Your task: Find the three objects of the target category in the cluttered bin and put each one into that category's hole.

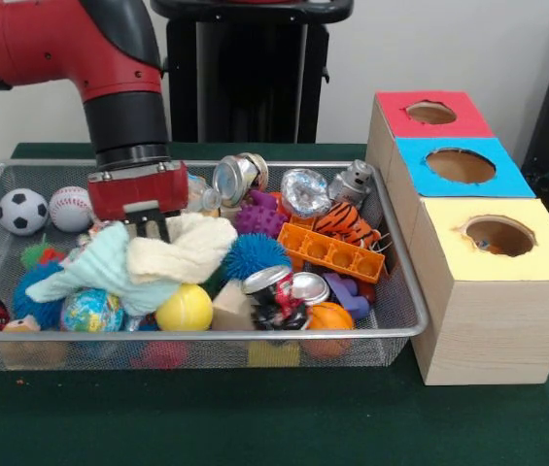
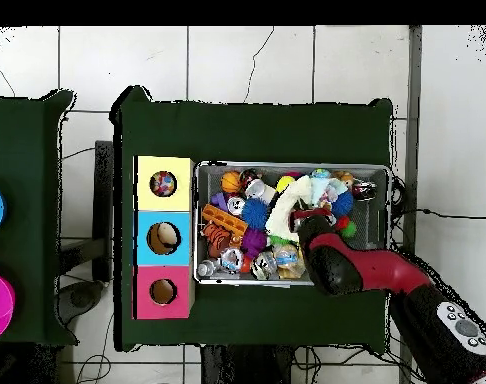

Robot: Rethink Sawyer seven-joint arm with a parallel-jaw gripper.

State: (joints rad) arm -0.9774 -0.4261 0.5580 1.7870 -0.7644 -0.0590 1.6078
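Bin [image 1: 391, 291] left of boxes [image 1: 488, 282]; gripper [image 1: 148, 225] seemingly touching cloths [image 1: 172, 254].

A wire mesh bin [image 1: 402, 320] crammed with toys fills the lower left; beside it at right stands a wooden box [image 1: 493, 320] with red, blue and yellow holes.

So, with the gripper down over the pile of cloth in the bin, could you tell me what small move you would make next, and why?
Probably a short lift to move the cream cloth. The gripper sits right at the cloth's edge in the mesh bin, and its fingertips are hidden, so a grasp is not confirmed. The cloth covers other items, so shifting it would help the search.
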